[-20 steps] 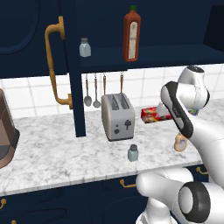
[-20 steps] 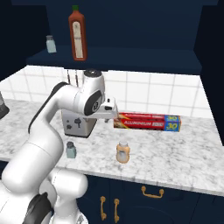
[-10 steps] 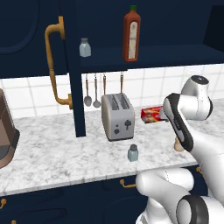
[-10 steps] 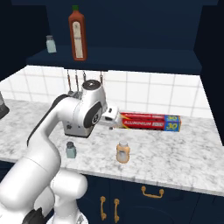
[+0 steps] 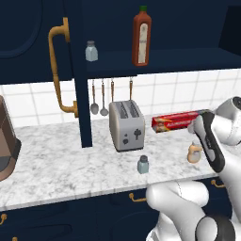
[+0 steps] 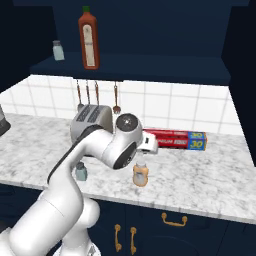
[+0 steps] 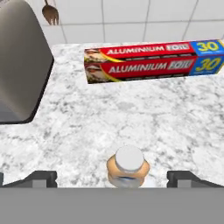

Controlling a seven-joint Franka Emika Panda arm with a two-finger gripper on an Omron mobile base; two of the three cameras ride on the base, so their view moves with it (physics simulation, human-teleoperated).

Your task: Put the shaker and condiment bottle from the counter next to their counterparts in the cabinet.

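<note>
The tan-orange condiment bottle with its white cap stands on the marbled counter, right below my hand. My gripper is open, one dark fingertip on each side of the bottle and well apart from it. From the base it is the bottle at the counter's front right. The teal-tinted shaker stands in front of the toaster. On the cabinet shelf are the pale shaker and the tall red-brown bottle.
A toaster stands mid-counter, and an aluminium foil box lies by the tiled wall behind the bottle. Utensils hang under the shelf. The open cabinet door with brass handle juts out left. A brown appliance sits far left.
My hand has dropped and moved out towards the condiment bottle, now hanging just over it. Bottle, shaker and the other things stay put.
</note>
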